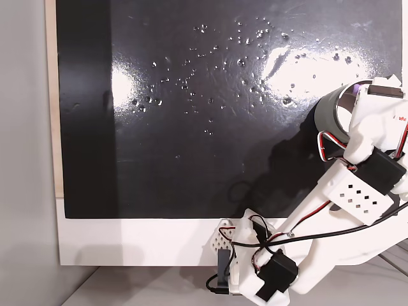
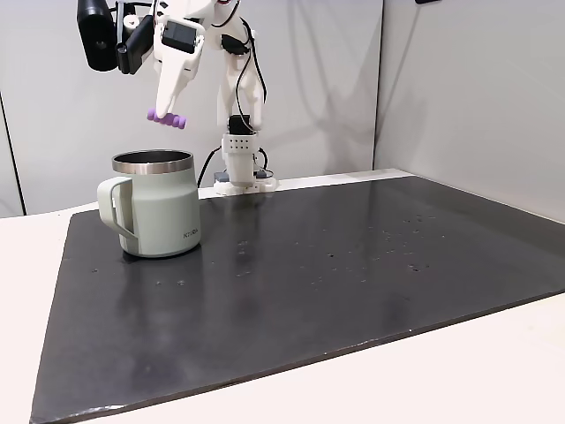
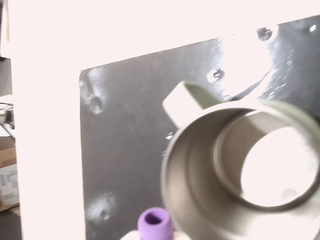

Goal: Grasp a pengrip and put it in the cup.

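- In a fixed view from the side, we see the claw (image 2: 168,113) pinching the pengrip (image 2: 167,118) crosswise at its white fingertips, hanging in the air above the cup (image 2: 159,208), clear of the rim.
- That same view shows us the cup standing upright on the black mat (image 2: 309,274) of the bench (image 2: 459,371), handle facing left.
- From above, we find the arm (image 1: 357,191) covering part of the cup (image 1: 331,111) at the mat's right edge.
- In the wrist view, we look down at the pengrip's open end (image 3: 155,222), just left of the cup's shiny mouth (image 3: 200,165).
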